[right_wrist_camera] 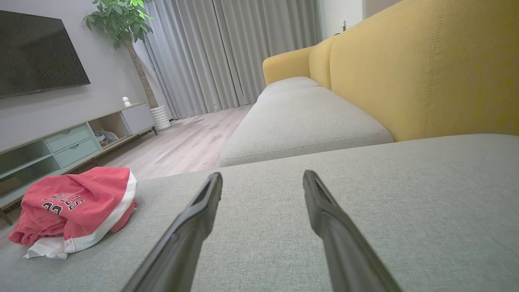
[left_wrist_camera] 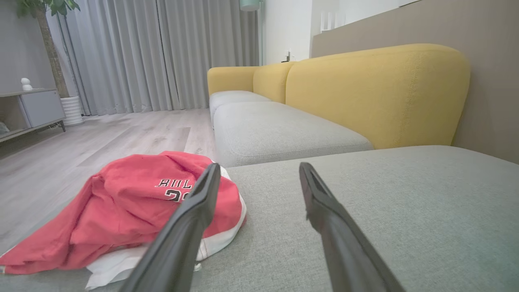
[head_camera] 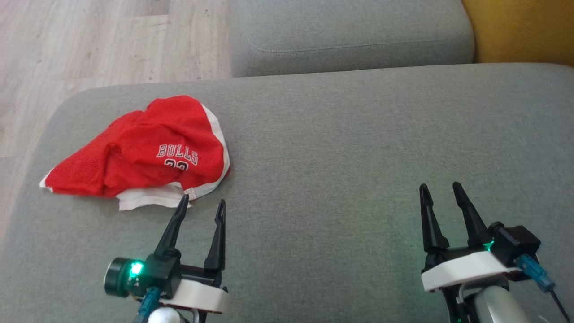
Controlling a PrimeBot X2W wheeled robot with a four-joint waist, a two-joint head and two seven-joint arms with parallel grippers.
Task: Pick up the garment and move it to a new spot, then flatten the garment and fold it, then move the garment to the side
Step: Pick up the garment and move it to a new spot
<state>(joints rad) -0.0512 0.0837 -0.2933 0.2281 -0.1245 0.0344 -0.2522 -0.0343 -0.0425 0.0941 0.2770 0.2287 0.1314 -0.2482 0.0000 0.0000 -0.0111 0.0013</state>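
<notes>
Nothing is done yet: the garment (head_camera: 148, 148) lies crumpled at centre left on the sofa cushion (head_camera: 350, 148). The left claw (head_camera: 202, 201) and right claw (head_camera: 439, 186) stand open and empty.

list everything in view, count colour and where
near cushion: one, grey, foreground
garment: one, red with white trim, crumpled on near cushion's left part
far cushions: two, grey, beyond the near one
backrest: one, yellow, behind the far cushions
floor: one, pale wood, left of the cushions
curtains: one run, grey, far end of room
plant: one, green, white pot, beside curtains
television: one, black, on wall
cabinet: one, grey-green, below television
left end effector: one, dark fingers, open, tips at garment's near edge
right end effector: one, dark fingers, open, over bare cushion
</notes>
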